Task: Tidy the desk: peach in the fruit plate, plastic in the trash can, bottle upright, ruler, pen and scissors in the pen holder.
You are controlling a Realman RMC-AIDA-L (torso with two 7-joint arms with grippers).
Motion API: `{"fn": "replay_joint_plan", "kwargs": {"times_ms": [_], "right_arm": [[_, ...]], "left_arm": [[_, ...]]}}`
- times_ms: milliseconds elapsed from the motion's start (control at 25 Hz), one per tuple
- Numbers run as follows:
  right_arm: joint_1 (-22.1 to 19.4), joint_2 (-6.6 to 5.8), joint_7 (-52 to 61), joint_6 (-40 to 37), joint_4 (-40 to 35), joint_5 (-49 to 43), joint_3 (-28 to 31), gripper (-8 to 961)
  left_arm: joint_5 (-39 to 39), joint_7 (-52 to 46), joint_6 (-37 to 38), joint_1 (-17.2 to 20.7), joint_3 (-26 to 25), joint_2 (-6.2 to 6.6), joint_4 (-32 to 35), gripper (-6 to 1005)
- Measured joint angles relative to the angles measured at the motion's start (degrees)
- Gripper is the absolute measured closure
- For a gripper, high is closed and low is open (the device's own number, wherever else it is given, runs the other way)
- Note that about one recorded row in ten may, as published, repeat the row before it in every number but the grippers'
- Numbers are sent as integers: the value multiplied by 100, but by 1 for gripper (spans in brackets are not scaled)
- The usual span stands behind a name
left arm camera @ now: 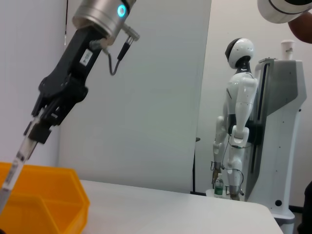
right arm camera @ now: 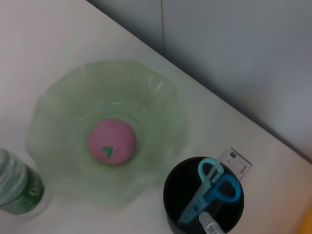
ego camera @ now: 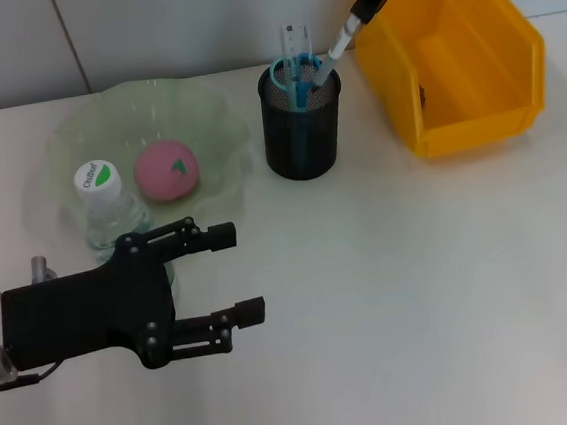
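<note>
One white desk [ego camera: 422, 290], open left gripper [ego camera: 231, 276], right gripper [ego camera: 362, 11] pinching pen [ego camera: 333, 51].

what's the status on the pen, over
Right gripper shut on pen, tip entering pen holder. Left gripper open, idle by bottle. Nothing blocking.

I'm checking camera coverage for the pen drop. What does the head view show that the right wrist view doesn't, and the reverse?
Of the two, only the head view clearly shows the yellow trash can, the left end effector open over the desk, and the right end effector gripping the pen.

Only the right wrist view looks straight down into the pen holder.

Both show the peach in the fruit plate, the upright bottle, the scissors and the ruler.
</note>
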Motion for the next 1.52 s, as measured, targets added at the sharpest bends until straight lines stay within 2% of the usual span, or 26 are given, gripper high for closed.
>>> {"fn": "replay_joint_plan", "kwargs": {"times_ms": [280,840,1280,1520], "right_arm": [[64,71,-34,678,570,12,-192,813],[141,259,-91,1316,1229,28,-196,811],[133,270,73,1371,1266,-1,-195,810],[105,301,177,1544,1212,7,-193,590]], "left_arm": [[15,-84,5,-9,33,-28,-49,186],[15,-146,26,-20,33,-60,-51,185],[15,-209,94,-42,38,-60,-51,185],[15,-227,185,-47,1,-38,-51,185]]}}
